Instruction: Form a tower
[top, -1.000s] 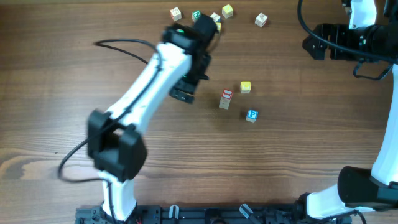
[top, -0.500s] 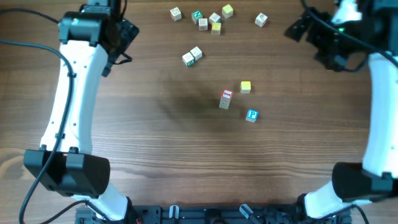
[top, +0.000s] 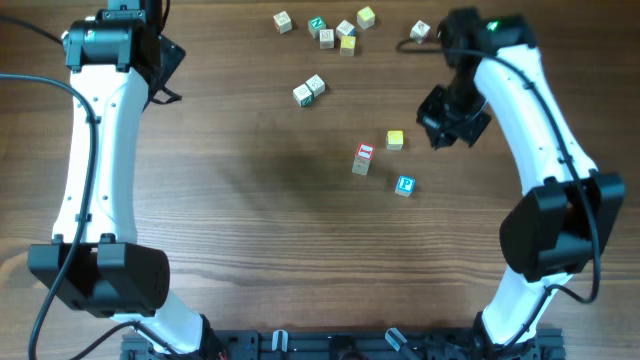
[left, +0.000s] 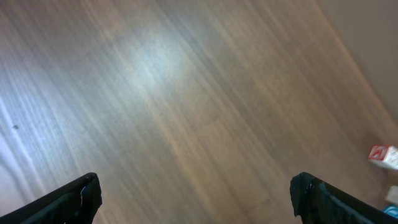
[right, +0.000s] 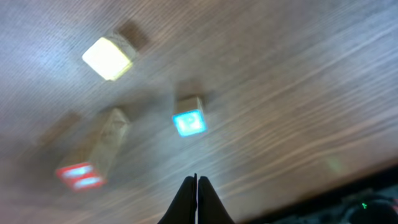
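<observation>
Right gripper (right: 196, 182) closed, empty; left gripper (left: 196, 183) wide open, empty. A low right-arm pass could topple the tower (top: 362, 158) at frame centre.

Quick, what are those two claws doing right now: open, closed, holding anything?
Left gripper: open, holding nothing.
Right gripper: closed, fingers pressed together, holding nothing.

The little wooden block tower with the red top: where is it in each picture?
Overhead: the red-topped pale wooden block tower, near the middle.
Left wrist: tower at right edge.
Right wrist: tower lower left, blurred.
Landmark: the blue-faced wooden cube beside it, overhead and right wrist.
</observation>
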